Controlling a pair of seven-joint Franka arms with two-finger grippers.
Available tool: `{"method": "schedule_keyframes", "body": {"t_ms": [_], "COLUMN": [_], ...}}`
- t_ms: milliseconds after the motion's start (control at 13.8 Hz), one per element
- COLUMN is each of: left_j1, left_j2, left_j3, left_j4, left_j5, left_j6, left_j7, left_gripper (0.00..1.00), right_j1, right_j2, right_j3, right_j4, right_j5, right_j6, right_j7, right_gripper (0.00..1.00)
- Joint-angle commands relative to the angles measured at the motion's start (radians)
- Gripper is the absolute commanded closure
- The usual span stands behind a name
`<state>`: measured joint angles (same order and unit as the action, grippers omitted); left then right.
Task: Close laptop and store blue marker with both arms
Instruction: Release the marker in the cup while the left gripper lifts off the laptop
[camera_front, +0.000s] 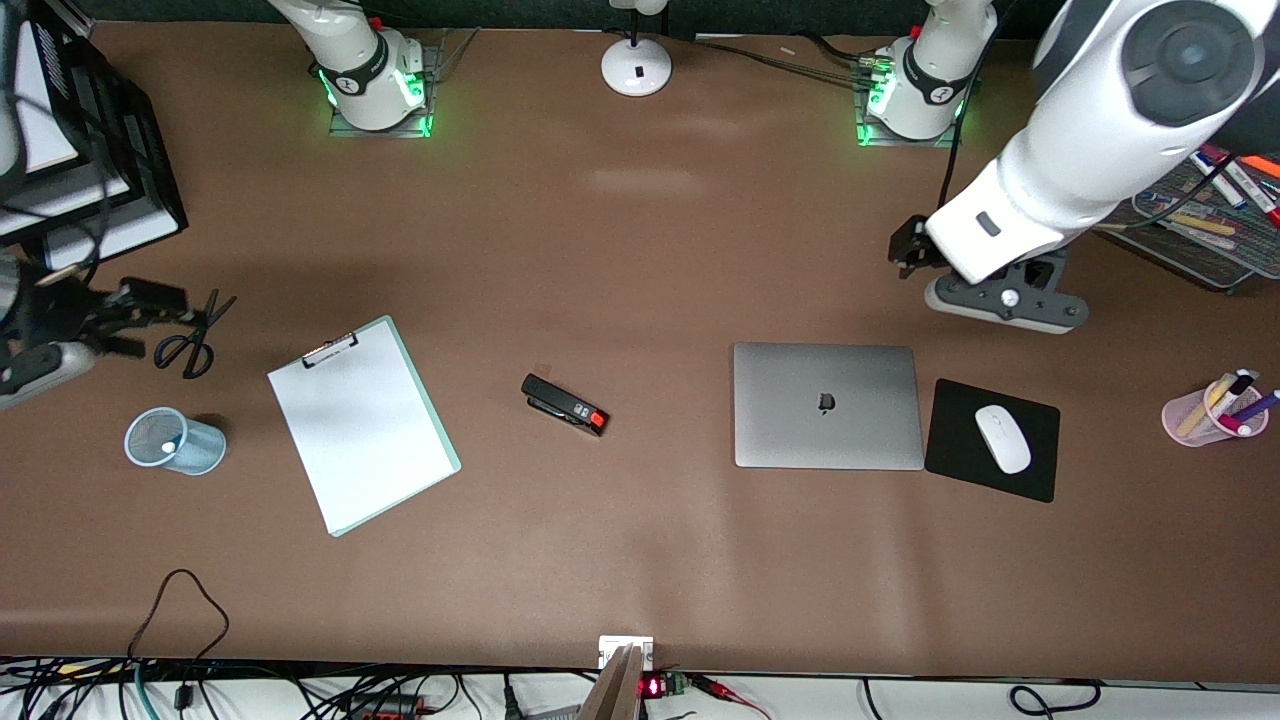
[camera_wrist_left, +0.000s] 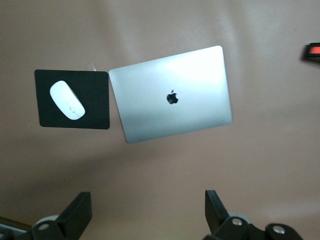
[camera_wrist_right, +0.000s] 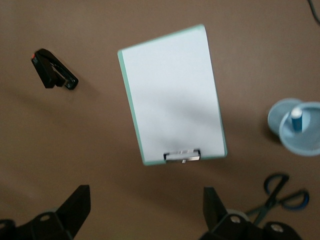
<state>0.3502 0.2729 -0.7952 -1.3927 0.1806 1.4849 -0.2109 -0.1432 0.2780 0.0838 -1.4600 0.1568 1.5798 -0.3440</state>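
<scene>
The laptop (camera_front: 826, 405) lies closed on the table, silver lid up with the dark apple logo; it also shows in the left wrist view (camera_wrist_left: 172, 100). The blue marker (camera_wrist_right: 296, 120) stands in a light-blue mesh cup (camera_wrist_right: 305, 142), white tip up; in the front view only the cup (camera_front: 175, 440) is plain. My left gripper (camera_front: 905, 250) hangs open and empty over bare table, between the laptop and its base; its fingers (camera_wrist_left: 75, 215) stand wide apart. My right gripper (camera_front: 140, 318) hangs open and empty over the table by the scissors; its fingers (camera_wrist_right: 75, 207) stand wide apart.
A black mouse pad (camera_front: 1035, 470) with a white mouse (camera_front: 1002, 438) lies beside the laptop. A clipboard (camera_front: 362, 422), a black stapler (camera_front: 563, 403) and scissors (camera_front: 190, 335) lie toward the right arm's end. A pink cup of markers (camera_front: 1205, 415) and a marker tray (camera_front: 1215, 235) stand at the left arm's end.
</scene>
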Motion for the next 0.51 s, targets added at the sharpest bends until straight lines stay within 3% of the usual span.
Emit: {"method": "schedule_keyframes", "body": {"t_ms": [0, 291, 436], "left_j1": [-0.046, -0.274, -0.364], "left_j2": [-0.09, -0.234, -0.299], "left_j3": [0.118, 0.498, 0.643], "left_j4": [-0.002, -0.139, -0.239], "left_j5": [-0.077, -0.177, -0.182], "left_j6": [-0.026, 0.004, 0.082], "left_j7": [0.129, 0.171, 0.171], "left_gripper": [0.0, 0.0, 0.0], "right_j1": [0.074, 0.111, 0.111], "right_j2": [-0.138, -0.252, -0.289], "right_j3": [-0.006, -0.004, -0.004], "right_j4": [-0.14, -0.217, -0.217], "right_j5": [-0.075, -0.085, -0.101], "right_j6": [-0.006, -0.007, -0.027], "right_j7": [0.2, 0.436, 0.459], "right_gripper": [0.0, 0.0, 0.0]}}
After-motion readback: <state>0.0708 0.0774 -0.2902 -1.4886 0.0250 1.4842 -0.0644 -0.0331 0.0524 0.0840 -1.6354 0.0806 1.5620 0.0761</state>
